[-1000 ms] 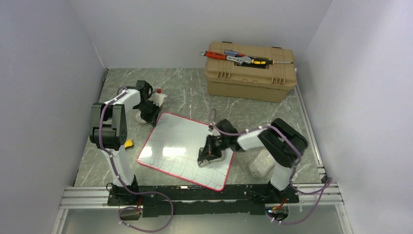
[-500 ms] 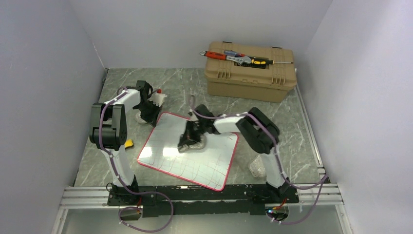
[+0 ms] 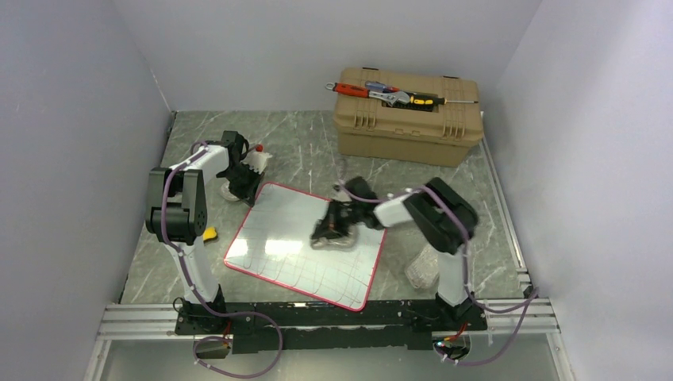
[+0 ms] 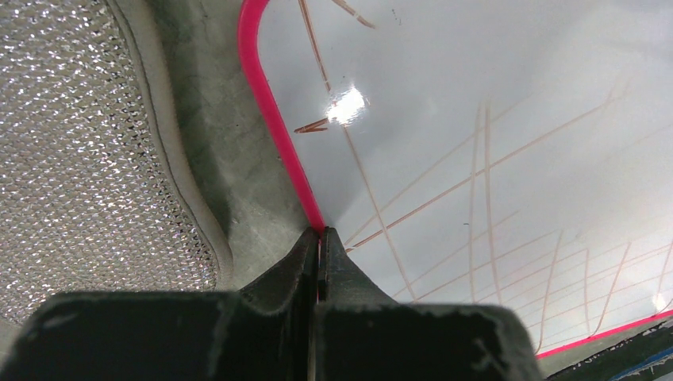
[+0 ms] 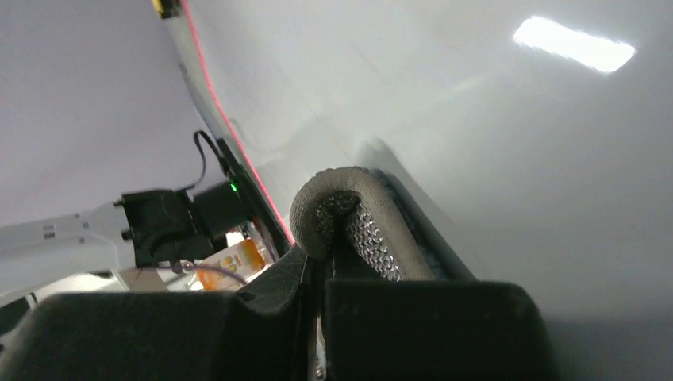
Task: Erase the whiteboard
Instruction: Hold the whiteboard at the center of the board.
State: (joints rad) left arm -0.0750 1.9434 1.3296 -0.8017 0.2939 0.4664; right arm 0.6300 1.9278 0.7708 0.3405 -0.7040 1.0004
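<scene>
Near right, off the board's corner: a silvery wad (image 3: 424, 268), untouched, on the table (image 3: 317, 151)

Centre: board (image 3: 274, 230) lies flat, turned slightly askew, between the two arms. Thin pen lines (image 3: 317, 282) cross its near half and left side; the far half looks clean from above.

Right gripper (image 3: 327, 234) is low over the middle of the board, fingers pinched tight on a folded mesh cloth (image 5: 357, 222) that presses against the white surface. Change: a second ago it was at the near-right part of the board, then it swung across to the middle-left, and now it is coming back right. So it is wiping in broad side-to-side passes. My read is that the job is partly done and the near band of lines is the work left.

Far-left corner: left gripper (image 4: 320, 238) has not shifted, fingers closed narrow on the red rim (image 4: 274, 127), pinning the board against the drag of the wipes. A mesh sheet (image 4: 79, 159) lies just beside that rim.

Far right: tan toolbox (image 3: 409, 127), hand tools (image 3: 389, 94) on its lid, well apart from the work
</scene>
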